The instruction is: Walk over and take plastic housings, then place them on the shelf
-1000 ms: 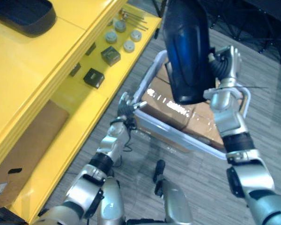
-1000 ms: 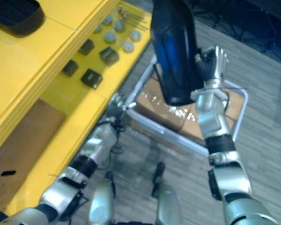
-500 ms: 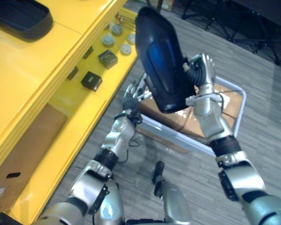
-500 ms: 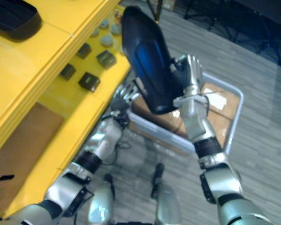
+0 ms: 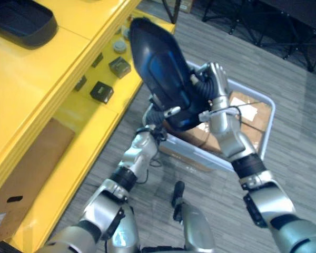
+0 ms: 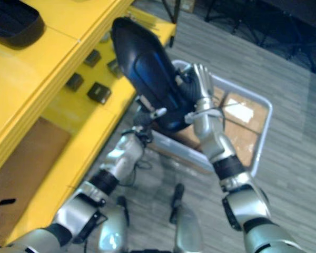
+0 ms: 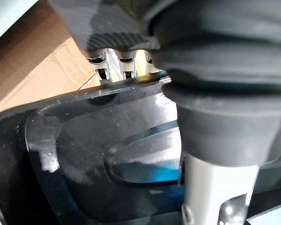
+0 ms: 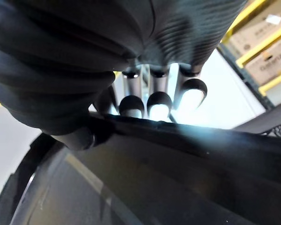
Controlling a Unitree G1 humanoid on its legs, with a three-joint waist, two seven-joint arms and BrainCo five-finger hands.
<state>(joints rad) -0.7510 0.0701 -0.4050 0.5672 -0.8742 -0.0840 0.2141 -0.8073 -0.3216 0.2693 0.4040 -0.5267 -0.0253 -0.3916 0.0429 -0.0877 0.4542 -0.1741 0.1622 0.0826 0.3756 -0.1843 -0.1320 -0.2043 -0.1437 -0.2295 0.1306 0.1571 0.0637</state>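
Plastic housing [image 5: 160, 74] clamped by left hand [image 5: 168, 112] and right hand [image 5: 213, 87]; second housing [image 5: 21, 21] on shelf [image 5: 52, 79].

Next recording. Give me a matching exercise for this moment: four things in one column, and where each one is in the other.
Things:
1. held housing
2. second housing
3. cardboard box
4. dark blocks

Places:
A. inside the grey bin
B. on the top level of the yellow shelf
C. raised between the left hand and the right hand
D. on the shelf's lower level

Pairs: 1-C, 2-B, 3-A, 4-D
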